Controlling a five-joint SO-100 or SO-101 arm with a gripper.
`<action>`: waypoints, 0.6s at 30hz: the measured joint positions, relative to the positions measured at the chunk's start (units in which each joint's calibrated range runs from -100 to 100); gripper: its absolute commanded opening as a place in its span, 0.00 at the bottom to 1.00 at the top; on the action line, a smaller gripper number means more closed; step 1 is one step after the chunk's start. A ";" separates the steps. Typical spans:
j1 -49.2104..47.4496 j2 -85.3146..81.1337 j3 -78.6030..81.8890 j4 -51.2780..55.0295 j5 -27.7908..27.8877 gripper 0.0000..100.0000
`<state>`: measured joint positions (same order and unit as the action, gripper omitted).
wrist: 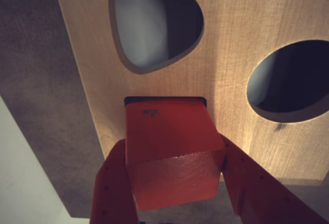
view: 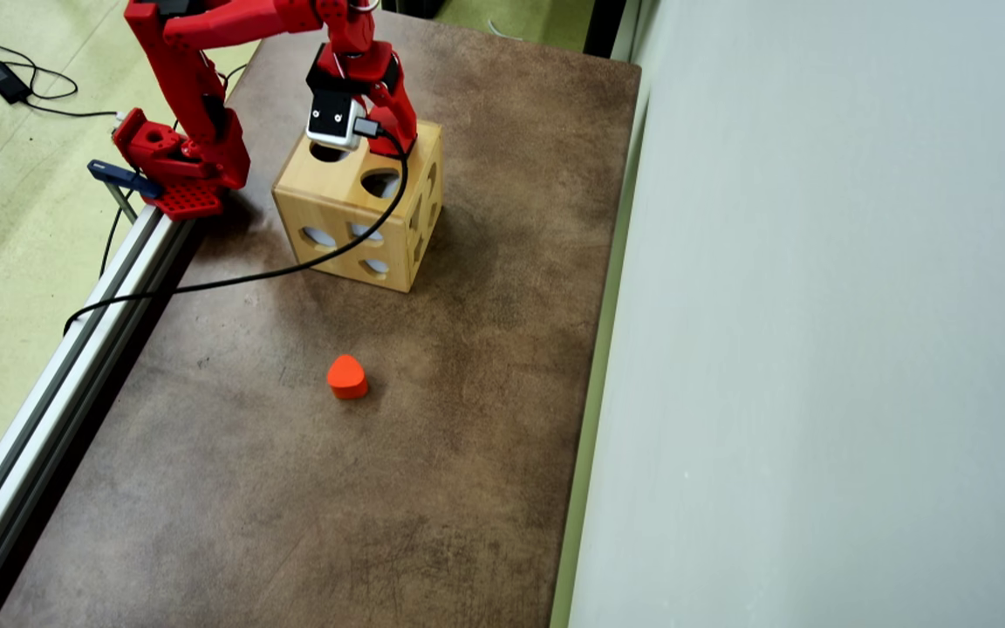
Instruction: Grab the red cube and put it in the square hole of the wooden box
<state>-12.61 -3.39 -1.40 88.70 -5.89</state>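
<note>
In the wrist view my gripper [wrist: 174, 149] is shut on the red cube [wrist: 172, 147], one red finger [wrist: 115, 183] on each side of it. The cube hangs tilted right over the top face of the wooden box [wrist: 231, 54]. Only a thin dark strip of the square hole [wrist: 134, 99] shows past the cube's far edge; the cube hides the remainder. In the overhead view the arm reaches over the back of the wooden box [view: 328, 205], and the red fingertips show beside the wrist camera [view: 334, 122], at the box top.
The box top also has a rounded heart-like hole [wrist: 154, 23] and a round hole [wrist: 288, 80]. An orange-red rounded block [view: 346, 377] lies on the brown table in front of the box. The arm's base [view: 175, 170] and a metal rail [view: 75, 366] are at left, a grey wall [view: 816, 349] at right.
</note>
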 measured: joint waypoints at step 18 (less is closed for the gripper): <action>0.57 -0.42 2.26 -0.40 0.00 0.12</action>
<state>-12.04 -3.81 0.86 88.30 -5.89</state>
